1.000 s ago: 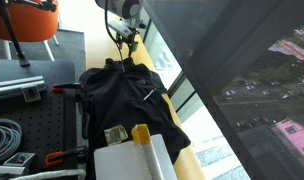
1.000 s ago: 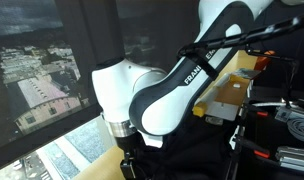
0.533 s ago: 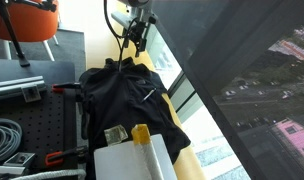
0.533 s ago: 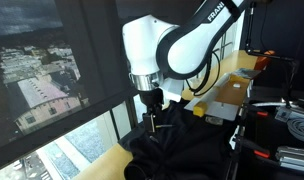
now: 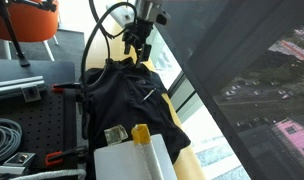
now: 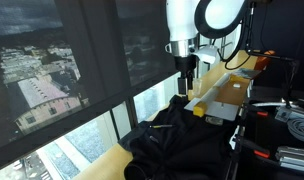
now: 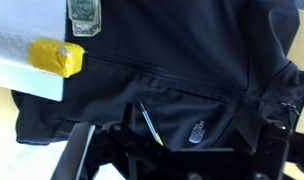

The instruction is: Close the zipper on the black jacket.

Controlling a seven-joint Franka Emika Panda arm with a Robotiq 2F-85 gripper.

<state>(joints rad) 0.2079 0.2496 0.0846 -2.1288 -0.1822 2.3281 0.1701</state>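
- A coiled grey cable [image 5: 4, 135] lies at the far left on a black perforated board [image 5: 42, 115].
- The black jacket [image 5: 127, 100] lies spread out beside that board on a wooden ledge [image 5: 182, 108]. In both exterior views it is laid out fairly flat.
- A white box [image 5: 122, 160] with a strip of yellow tape [image 5: 141, 133] touches the jacket's near edge. The wrist view shows both at its left [image 7: 22, 60].
- A thin pale pen [image 7: 150, 122] rests on the cloth near a small logo.
- The gripper [image 5: 139, 48] hangs above the jacket's far end, apart from the cloth and pointing down [image 6: 189, 78]. The claw is wide open.
- A window [image 5: 242, 80] fills the right.
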